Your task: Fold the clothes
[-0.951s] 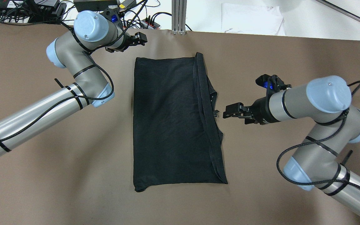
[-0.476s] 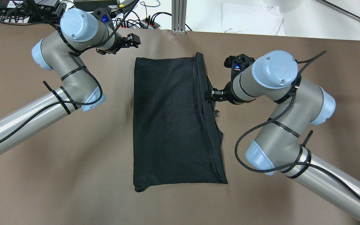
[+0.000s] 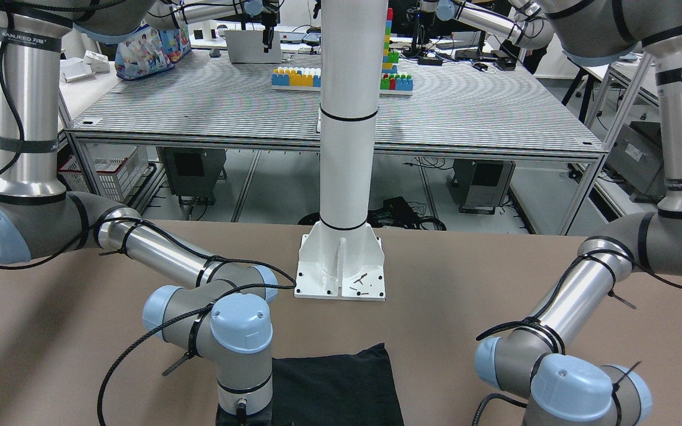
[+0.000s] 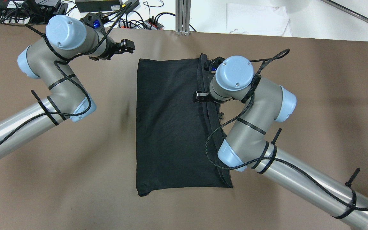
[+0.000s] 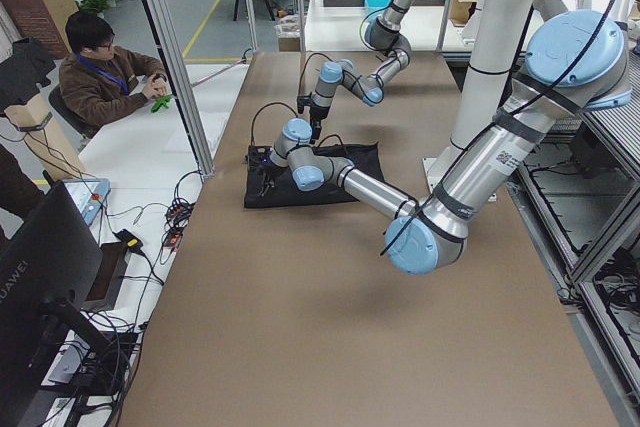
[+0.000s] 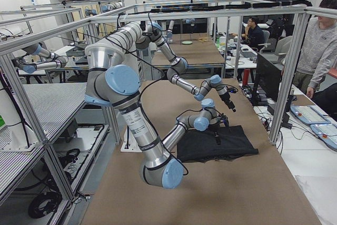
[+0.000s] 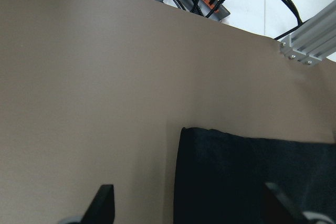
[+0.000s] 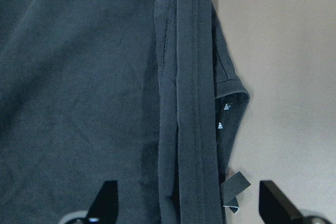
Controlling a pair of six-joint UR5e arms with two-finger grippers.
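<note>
Brown tabletop (image 4: pixel 75 191) carries the black garment (image 4: pixel 171 127), which we see lying flat midway between the table's ends, one short side close to the edge farthest from the robot. We find the right gripper (image 4: pixel 198 96) over the thick hem (image 8: pixel 189 103) along the garment's right side, jaws spread wide and holding nothing. The left gripper (image 4: pixel 127 45) is just off the garment's far left corner, above bare tabletop, equally wide and empty.

White round pillar (image 3: pixel 347 148) being borne on brown matte tabletop (image 4: pixel 75 191); grey ribbed workbench (image 3: pixel 465 112) behind being occupied by coloured toy bricks (image 3: pixel 296 77).
</note>
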